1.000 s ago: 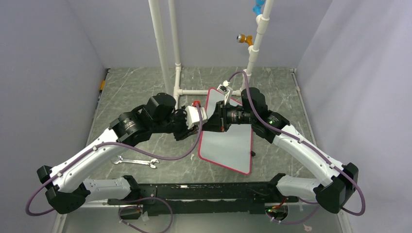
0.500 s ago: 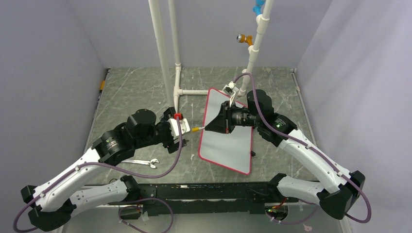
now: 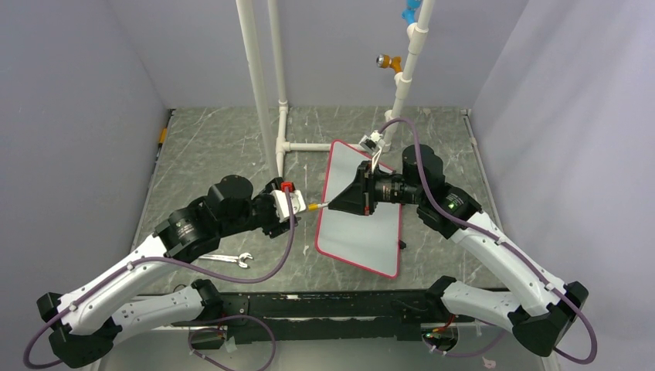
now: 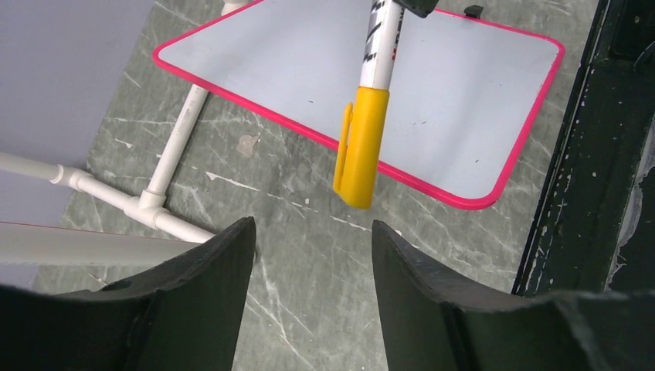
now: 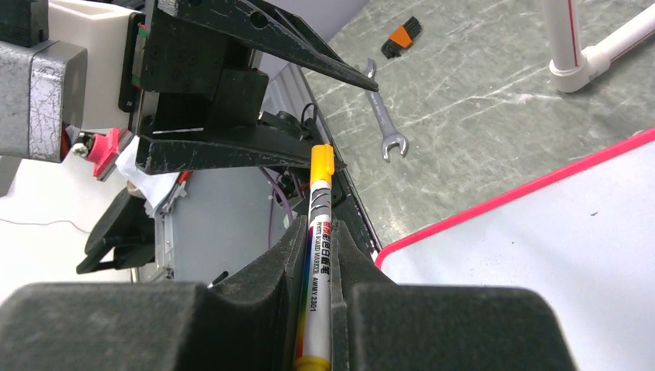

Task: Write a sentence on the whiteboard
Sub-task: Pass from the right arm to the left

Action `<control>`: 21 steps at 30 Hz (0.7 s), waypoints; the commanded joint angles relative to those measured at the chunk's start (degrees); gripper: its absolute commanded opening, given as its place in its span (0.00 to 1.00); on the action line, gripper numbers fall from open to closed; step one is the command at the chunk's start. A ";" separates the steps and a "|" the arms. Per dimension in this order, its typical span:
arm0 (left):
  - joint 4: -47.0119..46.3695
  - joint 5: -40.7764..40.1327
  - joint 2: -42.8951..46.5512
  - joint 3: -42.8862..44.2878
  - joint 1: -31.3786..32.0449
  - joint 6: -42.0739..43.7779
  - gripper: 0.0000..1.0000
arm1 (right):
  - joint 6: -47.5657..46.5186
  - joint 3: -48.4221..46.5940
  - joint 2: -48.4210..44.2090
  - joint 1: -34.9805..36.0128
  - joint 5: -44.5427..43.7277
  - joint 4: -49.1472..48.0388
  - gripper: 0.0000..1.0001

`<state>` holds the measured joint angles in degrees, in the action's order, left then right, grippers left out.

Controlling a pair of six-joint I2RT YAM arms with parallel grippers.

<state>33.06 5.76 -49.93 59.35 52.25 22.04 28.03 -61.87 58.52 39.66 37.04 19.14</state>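
Observation:
The whiteboard (image 3: 363, 232) lies flat on the table right of centre, pale with a pink rim; it also shows in the left wrist view (image 4: 432, 85) and the right wrist view (image 5: 556, 255). Its visible face is plain, and the sentence is out of view. My right gripper (image 3: 332, 205) (image 5: 320, 228) hovers over the board's left edge, shut on a white marker (image 5: 321, 164) whose yellow cap (image 4: 359, 147) points left. My left gripper (image 3: 298, 210) (image 4: 313, 232) is open just left of the cap (image 3: 314, 206), with a small gap and nothing between its fingers.
A silver wrench (image 3: 216, 258) (image 5: 382, 108) lies on the table under the left arm. A white pipe frame (image 3: 282, 124) (image 4: 166, 178) stands behind the board's left side. A small orange-and-black item (image 5: 402, 37) lies far left. The black base rail (image 3: 324, 305) (image 4: 602, 154) runs along the near edge.
My left gripper has opened and drawn back to the left, away from the marker. The yellow cap has stayed on the marker. My right gripper has shifted slightly right, still holding it.

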 commanded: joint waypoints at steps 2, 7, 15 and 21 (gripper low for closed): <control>-3.12 1.62 0.75 0.18 -0.45 0.64 0.59 | 0.09 -0.45 -1.14 0.20 1.93 -3.47 0.00; -4.15 2.20 1.56 -0.31 -0.72 0.55 0.56 | 0.60 -0.38 -0.94 0.17 2.64 -4.06 0.00; -5.56 7.14 0.95 -0.07 -0.75 -0.36 0.54 | 2.42 0.50 -0.08 0.24 3.12 -6.45 0.00; -7.56 8.69 0.80 -0.31 -0.74 -1.42 0.52 | 3.46 1.03 1.00 0.22 3.76 -7.49 0.00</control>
<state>29.36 11.55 -49.30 59.05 51.68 21.63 30.30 -61.25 59.07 39.66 39.42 15.64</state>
